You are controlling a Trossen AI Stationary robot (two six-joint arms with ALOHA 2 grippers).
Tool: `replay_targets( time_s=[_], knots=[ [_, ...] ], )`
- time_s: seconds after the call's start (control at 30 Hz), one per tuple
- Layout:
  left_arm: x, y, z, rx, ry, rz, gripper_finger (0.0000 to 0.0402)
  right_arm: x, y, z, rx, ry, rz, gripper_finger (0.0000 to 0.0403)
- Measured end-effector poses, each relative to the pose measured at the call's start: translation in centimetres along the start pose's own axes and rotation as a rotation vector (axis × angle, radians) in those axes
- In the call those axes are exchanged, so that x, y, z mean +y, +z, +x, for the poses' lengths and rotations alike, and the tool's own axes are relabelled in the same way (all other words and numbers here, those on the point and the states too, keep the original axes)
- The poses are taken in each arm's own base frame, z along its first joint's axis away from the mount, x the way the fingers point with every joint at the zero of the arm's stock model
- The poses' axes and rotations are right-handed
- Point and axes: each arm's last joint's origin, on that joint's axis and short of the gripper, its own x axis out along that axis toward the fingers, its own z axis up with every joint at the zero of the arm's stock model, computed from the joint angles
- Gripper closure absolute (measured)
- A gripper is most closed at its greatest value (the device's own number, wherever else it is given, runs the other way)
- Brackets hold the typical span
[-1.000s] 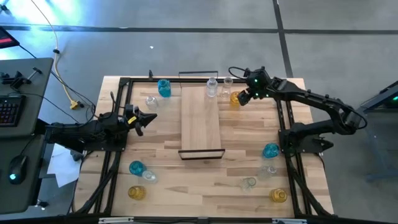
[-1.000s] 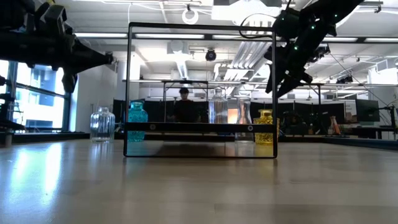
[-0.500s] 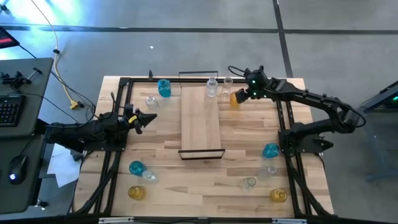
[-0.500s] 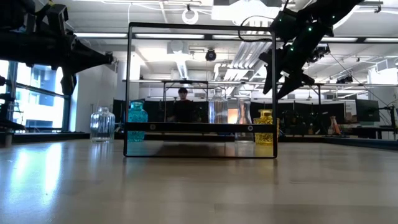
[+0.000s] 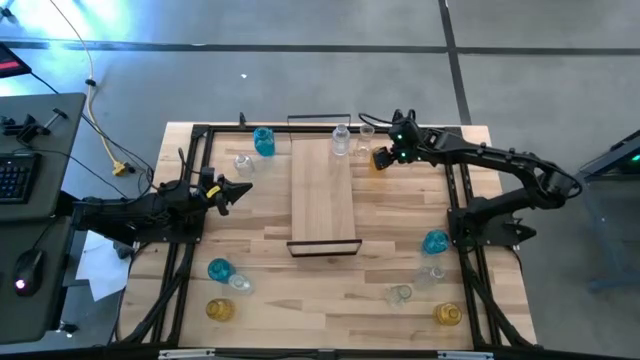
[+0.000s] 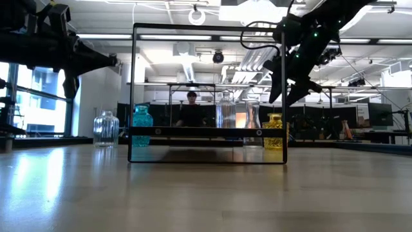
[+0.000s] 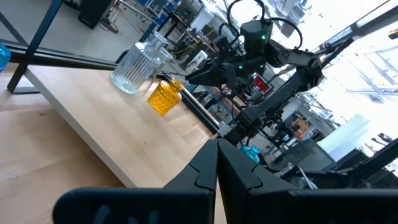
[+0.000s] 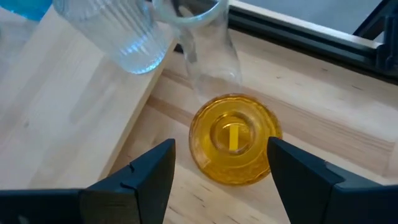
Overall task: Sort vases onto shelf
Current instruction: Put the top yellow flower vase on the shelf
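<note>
- While most vases are seen loose on the table (image 5: 400,250), only one clear vase (image 5: 341,141) is set on the shelf (image 5: 322,195), at its upper end, top centre of high view.
- Right gripper (image 5: 385,157), fingers spread, is poised over the amber vase (image 8: 234,137), just right of shelf; nothing grasped.
- Left gripper (image 5: 240,188), clenched & empty, is parked mid-left.
- Approx. ten vases left.

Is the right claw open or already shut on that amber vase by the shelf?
Open. In the right wrist view the right claw hangs above the upright amber vase, a finger on either side and gaps between, so nothing is gripped.
</note>
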Motion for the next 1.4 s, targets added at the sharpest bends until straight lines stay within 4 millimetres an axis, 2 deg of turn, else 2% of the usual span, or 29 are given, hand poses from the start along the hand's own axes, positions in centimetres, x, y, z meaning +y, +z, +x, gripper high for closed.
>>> replay_targets(
  time_s=[0.27,0.7,1.13,1.4],
  knots=[
    [0.0,0.0,0.0,0.0,0.0,0.0,0.0401,0.0,-0.1,0.3,0.012,-0.013,-0.016,0.0166],
    [0.0,0.0,0.0,-0.003,-0.003,-0.001,0.0401,0.2,-0.5,3.2,0.066,-0.041,-0.047,0.0166],
    [0.0,0.0,0.0,-0.002,-0.002,0.0,0.0401,0.5,1.1,2.7,-0.005,-0.028,-0.059,0.0166],
    [0.0,0.0,0.0,-0.003,-0.002,0.0,0.0401,0.4,1.0,2.7,0.013,-0.021,-0.064,0.0166]
  ],
)
